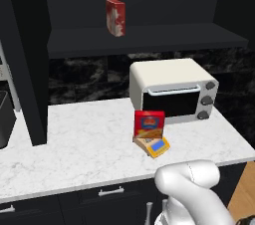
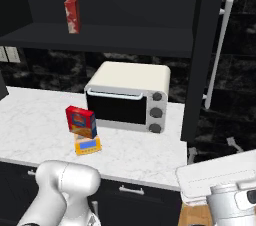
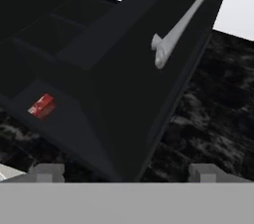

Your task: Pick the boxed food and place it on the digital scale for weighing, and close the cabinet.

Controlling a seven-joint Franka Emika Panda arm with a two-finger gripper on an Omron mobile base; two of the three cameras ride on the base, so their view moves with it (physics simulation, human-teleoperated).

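The boxed food (image 1: 149, 123) (image 2: 81, 120), red-fronted with an orange picture, stands upright on the small orange digital scale (image 1: 157, 148) (image 2: 88, 145) in front of the toaster oven. Above the counter, the black cabinet (image 1: 144, 37) (image 2: 100, 37) is open, its doors swung out at left (image 1: 27, 59) and right (image 2: 205, 55). In the hand view my gripper (image 3: 125, 173) is open, its fingertips (image 3: 47, 172) wide apart with nothing between them. It faces the right cabinet door (image 3: 129, 94) below its long silver handle (image 3: 183, 22), some way off.
A red-and-white mottled carton (image 1: 115, 17) (image 2: 72, 15) (image 3: 42, 105) stands on the cabinet shelf. A white toaster oven (image 1: 172, 89) (image 2: 127, 95) sits at the back of the marble counter (image 1: 74, 149). Black drawers (image 1: 109, 191) run below the counter edge.
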